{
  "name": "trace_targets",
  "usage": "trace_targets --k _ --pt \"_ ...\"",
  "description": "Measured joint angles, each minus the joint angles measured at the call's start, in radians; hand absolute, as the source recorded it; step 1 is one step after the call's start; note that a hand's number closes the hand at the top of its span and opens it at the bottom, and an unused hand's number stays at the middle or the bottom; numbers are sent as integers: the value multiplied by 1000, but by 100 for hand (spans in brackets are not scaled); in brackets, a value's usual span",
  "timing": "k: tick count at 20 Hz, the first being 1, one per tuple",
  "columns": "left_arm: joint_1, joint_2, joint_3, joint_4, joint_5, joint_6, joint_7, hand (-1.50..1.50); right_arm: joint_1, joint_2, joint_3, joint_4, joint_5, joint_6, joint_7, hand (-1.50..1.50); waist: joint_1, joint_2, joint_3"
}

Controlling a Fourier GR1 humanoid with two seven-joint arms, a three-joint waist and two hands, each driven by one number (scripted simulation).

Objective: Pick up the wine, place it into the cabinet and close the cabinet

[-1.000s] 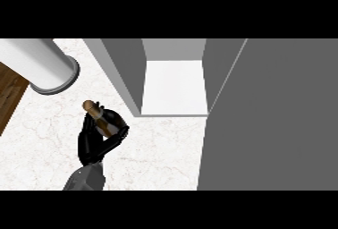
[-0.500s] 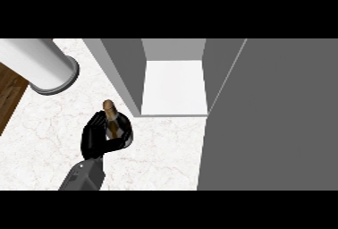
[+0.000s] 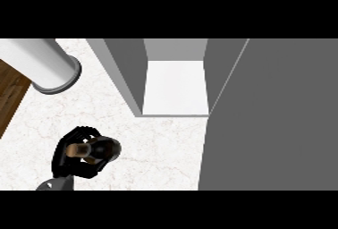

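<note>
Change since earlier frames: the black left hand [image 3: 65,156] has drawn back from the open grey cabinet [image 3: 122,76], moving toward the view's lower left. The dark wine bottle [image 3: 103,148] was seen side-on, with its neck pointing toward the view's top. It is now seen at a slant from above.

Head view, hand: the left hand's fingers and thumb are curled round the wine bottle. The grey forearm [image 3: 56,184] enters at the view's lower edge, below and left of the cabinet.

Head view, wine bottle: it is held in the left hand, well apart from the cabinet's opening and below and left of it. Its brown top [image 3: 80,150] faces the camera, and the dark rounded body shows just to the right of that top. Whether its base touches the counter cannot be told.

Head view, cabinet: it is open, with grey side walls and a white floor panel [image 3: 175,85] inside.

Head view, door: a wide flat grey panel [image 3: 277,116] fills the view to the cabinet's right, starting at the cabinet's right wall.

Head view, counter: the white marbled counter top [image 3: 158,147] stretches in front of the cabinet and to its left.

Head view, other things: a white cylinder with a grey rim [image 3: 46,62] lies left of the cabinet. A strip of brown wood [image 3: 10,94] lies farther left, at the view's edge.
</note>
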Motion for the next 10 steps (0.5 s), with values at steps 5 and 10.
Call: trace_targets --k 5,10 --pt "40 34 14 -103 -21 20 -22 150 -17 -12 -35 2 -7 13 6 -150 0 1 0" --pt "89 23 3 -283 -5 39 32 150 -18 -3 -31 7 -9 14 9 -150 2 1 0"
